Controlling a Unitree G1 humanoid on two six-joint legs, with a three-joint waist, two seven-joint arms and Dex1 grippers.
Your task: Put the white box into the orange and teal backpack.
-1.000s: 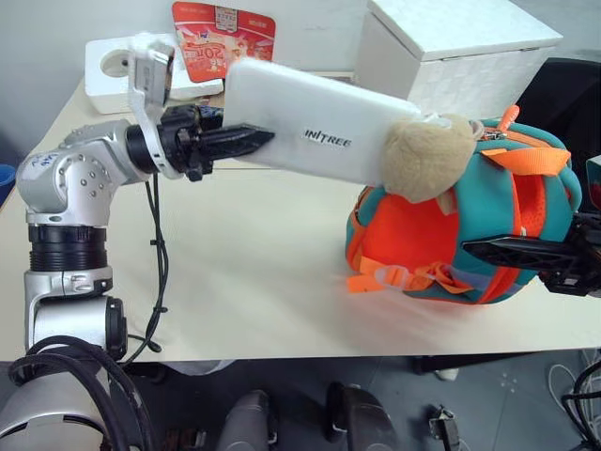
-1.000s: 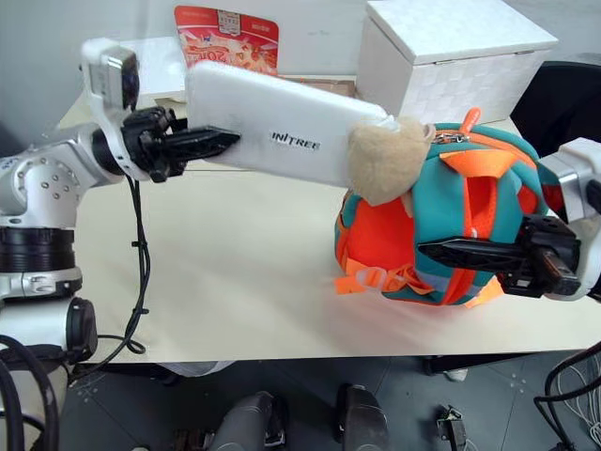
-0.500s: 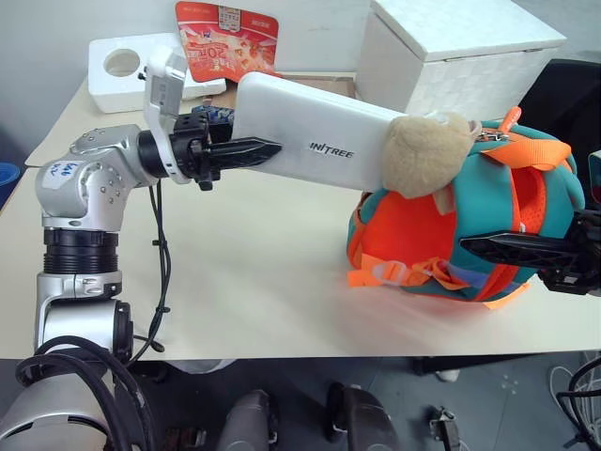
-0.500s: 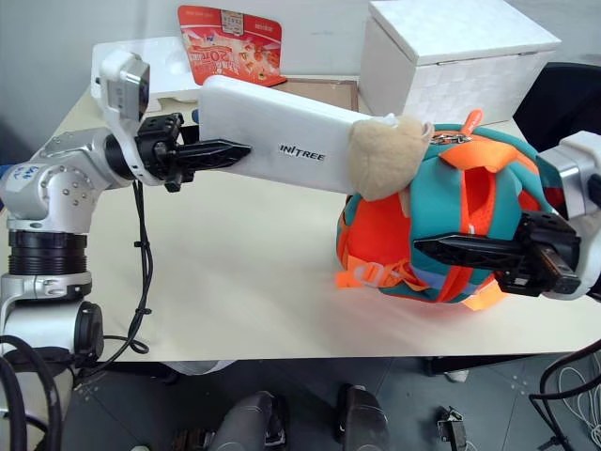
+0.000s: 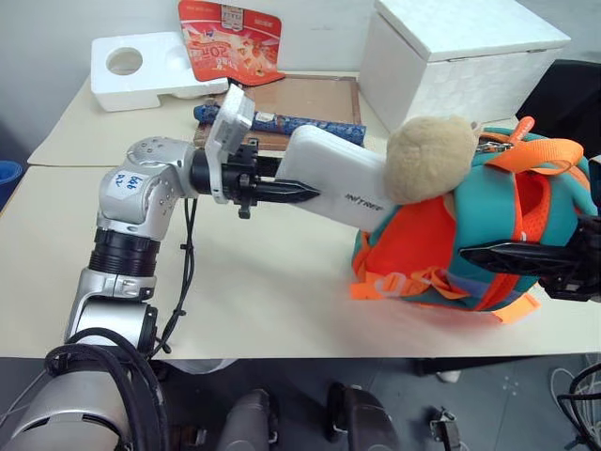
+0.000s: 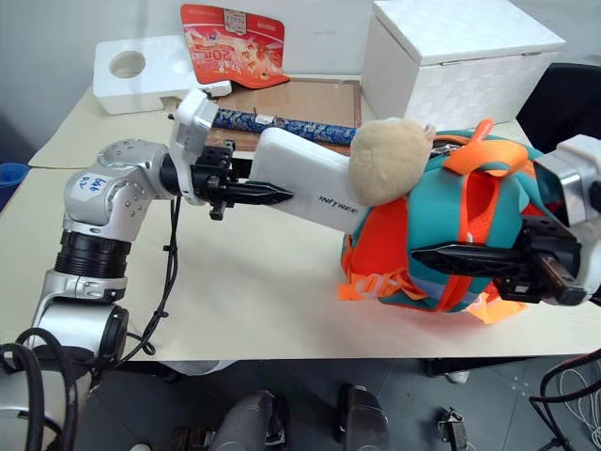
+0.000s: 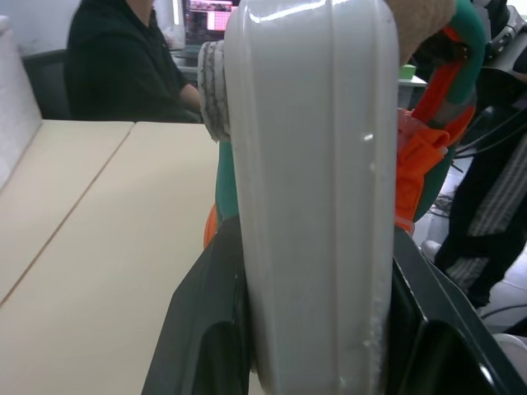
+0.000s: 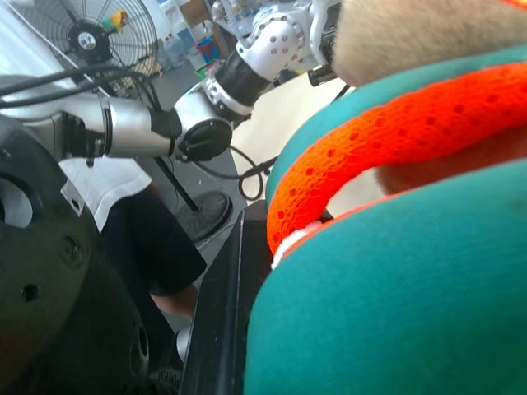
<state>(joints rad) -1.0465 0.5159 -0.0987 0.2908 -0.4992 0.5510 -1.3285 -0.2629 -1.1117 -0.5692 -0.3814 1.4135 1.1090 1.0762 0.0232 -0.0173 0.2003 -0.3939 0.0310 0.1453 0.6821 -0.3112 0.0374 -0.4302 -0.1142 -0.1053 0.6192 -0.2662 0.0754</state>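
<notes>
My left gripper [image 5: 299,194] is shut on the near end of the white box [image 5: 340,180], a slim case held nearly level over the table and pointing right. Its far end is hidden behind the tan plush toy [image 5: 430,158] at the mouth of the orange and teal backpack [image 5: 502,221]. In the left wrist view the white box [image 7: 313,206] sits between both black fingers [image 7: 206,329]. At the backpack's lower right side my right gripper [image 5: 498,256] is shut on its fabric, with a finger [image 8: 222,313] pressed against the teal cloth.
A large white lidded box [image 5: 460,56] stands behind the backpack. A styrofoam tray [image 5: 141,66], a red packet [image 5: 230,38], a brown board [image 5: 300,99] and a blue patterned roll [image 5: 310,125] lie at the back. A seated person [image 7: 123,58] is beyond the table.
My left gripper has moved right and down with the white box, whose far end has slid further behind the plush toy into the backpack's mouth. The right gripper has kept still.
</notes>
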